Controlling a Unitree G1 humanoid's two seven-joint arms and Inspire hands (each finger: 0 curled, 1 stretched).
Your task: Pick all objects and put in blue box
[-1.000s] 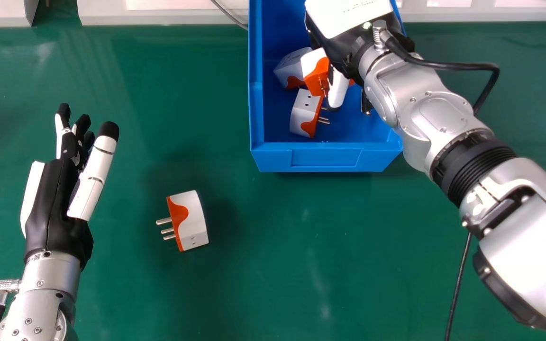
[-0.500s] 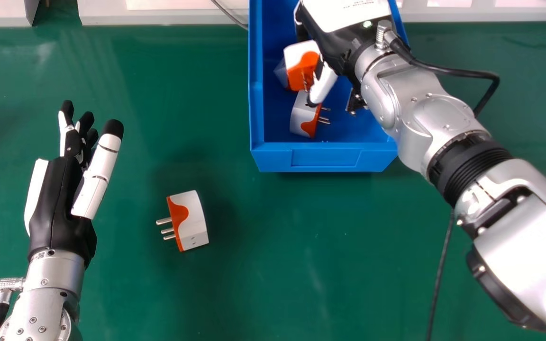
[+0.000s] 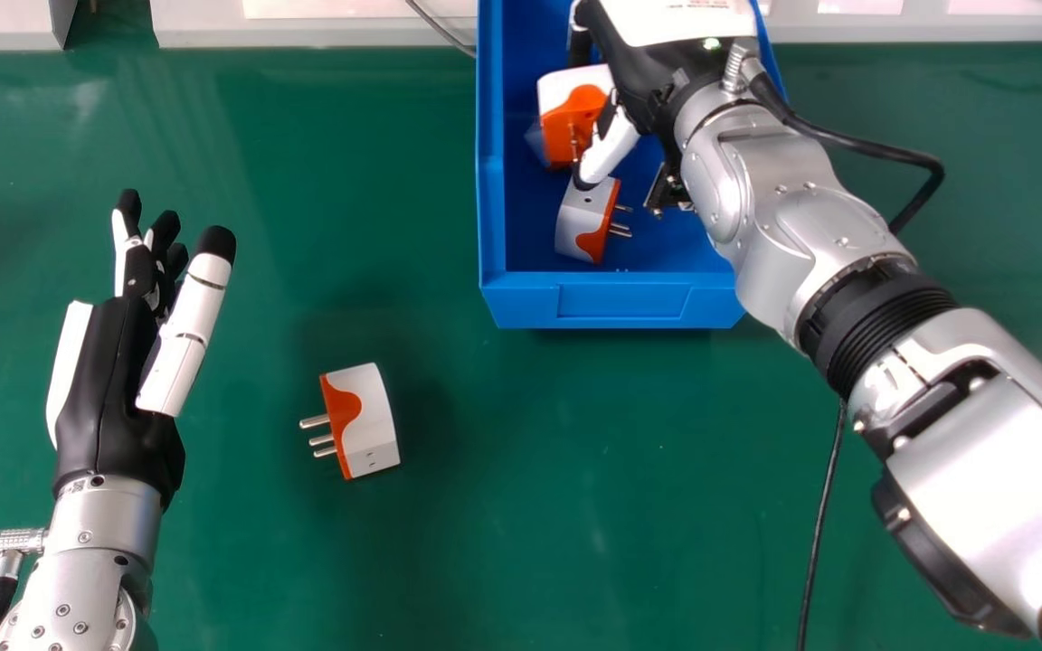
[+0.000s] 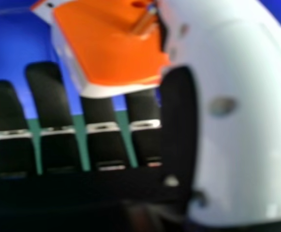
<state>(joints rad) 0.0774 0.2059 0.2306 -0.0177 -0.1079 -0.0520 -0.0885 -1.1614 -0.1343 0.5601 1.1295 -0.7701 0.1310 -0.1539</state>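
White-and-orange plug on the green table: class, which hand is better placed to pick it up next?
Probably the left hand: it is nearer the plug, its fingers open and empty, while the right hand is in the blue box, at another plug.

Left silver forearm (image 3: 78,579) upright in head view; black-and-white left hand (image 3: 114,389) open, fingers extended, thumb apart. Right silver forearm (image 3: 991,470) slants inward from view's right; black-and-white right hand (image 3: 643,77) in a thumb-to-finger pinch.

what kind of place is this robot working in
Probably a lab or test workbench: a green work surface, a blue plastic bin and a white and orange plug adapter set out.
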